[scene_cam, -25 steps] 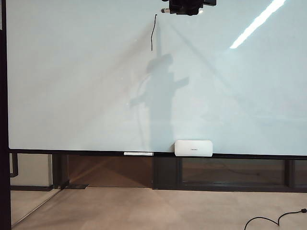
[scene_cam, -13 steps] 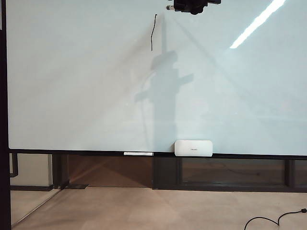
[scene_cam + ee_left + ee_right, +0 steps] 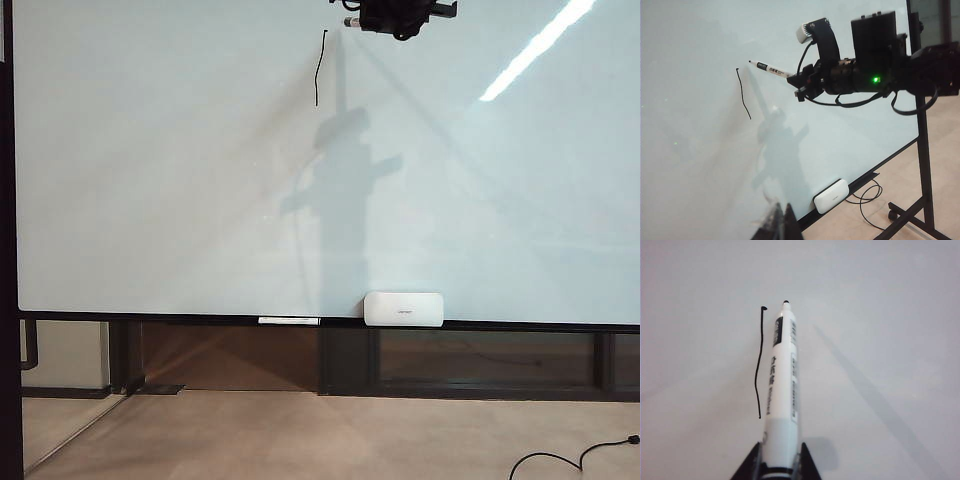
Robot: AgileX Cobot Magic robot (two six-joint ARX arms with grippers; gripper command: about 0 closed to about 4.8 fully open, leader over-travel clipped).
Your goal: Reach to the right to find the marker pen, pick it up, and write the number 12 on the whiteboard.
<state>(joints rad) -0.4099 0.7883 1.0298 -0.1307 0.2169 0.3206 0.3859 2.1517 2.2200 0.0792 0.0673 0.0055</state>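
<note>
**Exterior view: right tool with marker pen at the top of the whiteboard**

Whiteboard (image 3: pixel 200 180): large glossy pale board in a dark frame, filling most of the exterior view. One black stroke (image 3: pixel 319 68), near vertical and slightly wavy, stands high on the board a little left of centre. A bright ceiling-light reflection crosses the upper right corner, and the arm's shadow falls down the middle.

Marker pen (image 3: pixel 781 390): white barrel with printed lettering and a black tip. It is pinched at its rear end by the right tool (image 3: pixel 776 462), whose two dark fingers sit pressed against either side of the barrel. The tip points at the board just right of the stroke's upper end; whether it touches the surface cannot be told. In the left wrist view the pen (image 3: pixel 771 69) juts out leftward from the right tool (image 3: pixel 801 86), with the stroke (image 3: pixel 743 93) below and left of the tip.

Right tool, exterior view (image 3: pixel 350 20): at the very top edge, right of the stroke, partly cut off by the frame.

Left tool (image 3: pixel 782 222): only dark finger ends show at the edge of its own wrist view, blurred; they are pressed together, holding nothing.

Small white box (image 3: pixel 403 308): rounded, resting on the board's lower ledge right of centre.

Thin white stick (image 3: pixel 289 321): lying on the same ledge, just left of the box.

Black cable (image 3: pixel 570 460): on the floor, near right corner.
</note>
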